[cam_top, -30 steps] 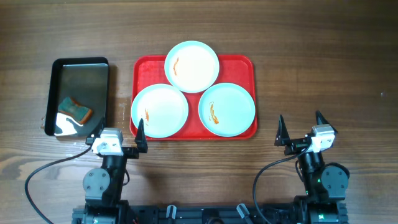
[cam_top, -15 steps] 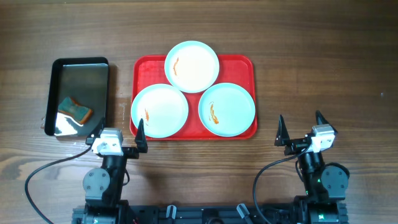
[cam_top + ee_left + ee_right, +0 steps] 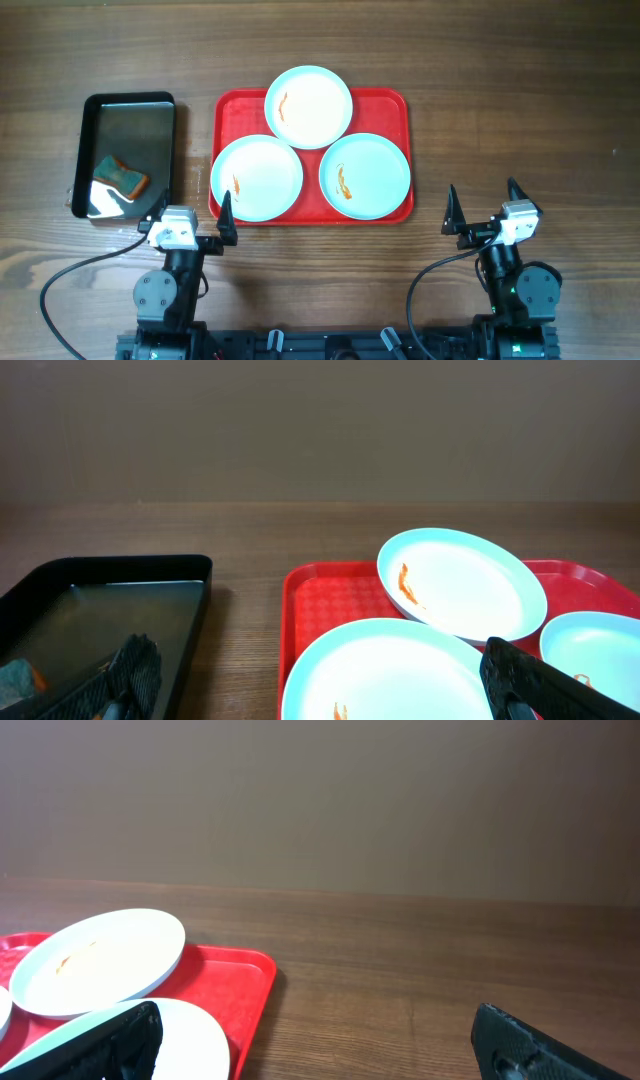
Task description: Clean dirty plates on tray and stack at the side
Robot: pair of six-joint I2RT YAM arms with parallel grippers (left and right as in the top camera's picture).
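Plates (image 3: 308, 107), three, pale and sauce-smeared, fill the red tray (image 3: 235, 110).

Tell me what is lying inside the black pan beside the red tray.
Inside the black pan lies one teal and orange sponge, in its near half. The rest shows only the shiny bottom. Whatever is under the sponge is covered.

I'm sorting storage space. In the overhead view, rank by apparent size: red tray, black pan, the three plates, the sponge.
1. red tray
2. black pan
3. plates, all three alike, so unranked among themselves
4. sponge
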